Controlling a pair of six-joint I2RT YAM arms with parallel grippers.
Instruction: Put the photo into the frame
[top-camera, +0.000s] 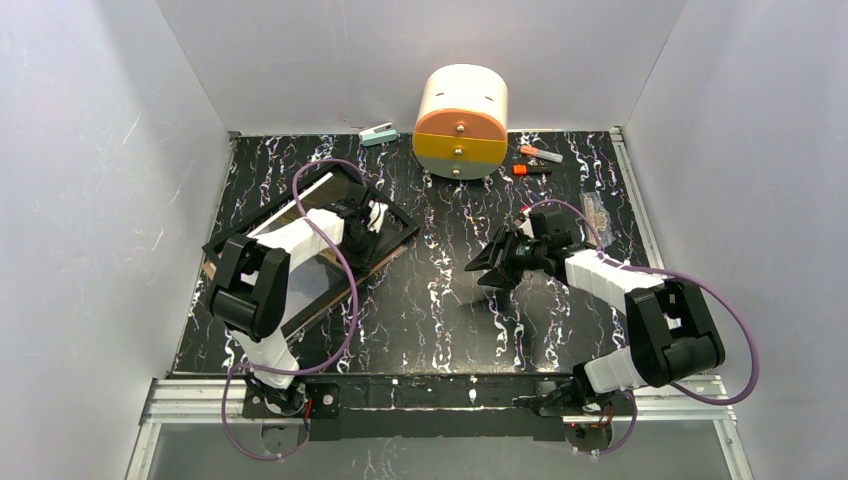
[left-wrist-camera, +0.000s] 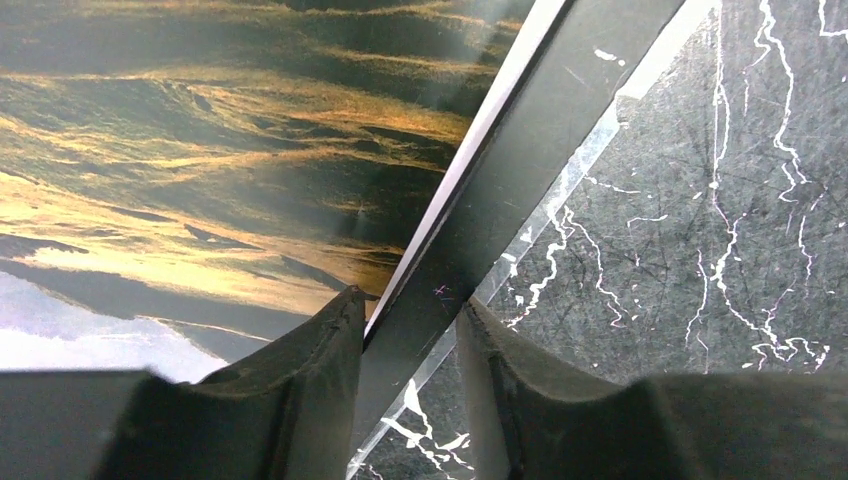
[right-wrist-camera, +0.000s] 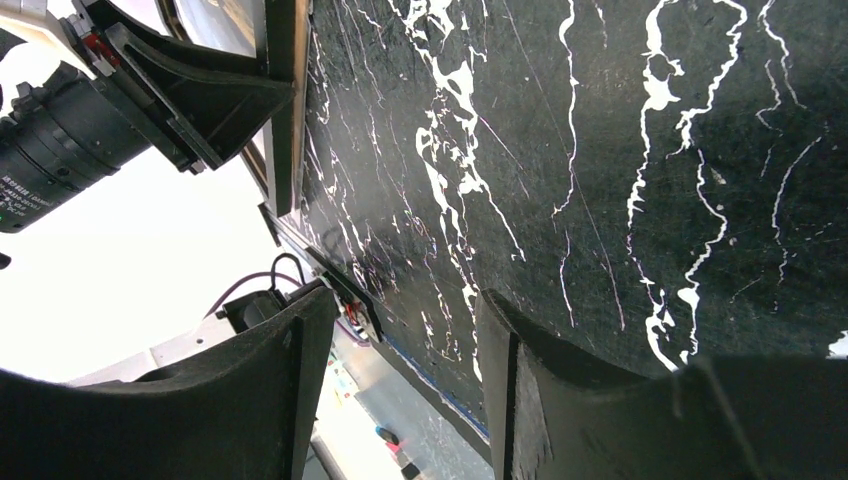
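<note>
Gripping the frame (left-wrist-camera: 530, 150) by its black border with the left hand (left-wrist-camera: 410, 330).
Holding the right hand (right-wrist-camera: 400, 340) open over the table (right-wrist-camera: 600, 150), well right of the frame; showing the photo (left-wrist-camera: 200, 150) landscape-up just inside the frame's border.

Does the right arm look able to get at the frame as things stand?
Probably yes. The right fingers hang open over the table, pointed toward the frame, and nothing lies between them. The left fingers, clamped on the frame's border, could crowd that side.

The frame (top-camera: 398, 222) lies left on the table (top-camera: 450, 290), the drawer box (top-camera: 460, 120) behind (markers (top-camera: 535, 160) to its right).
</note>
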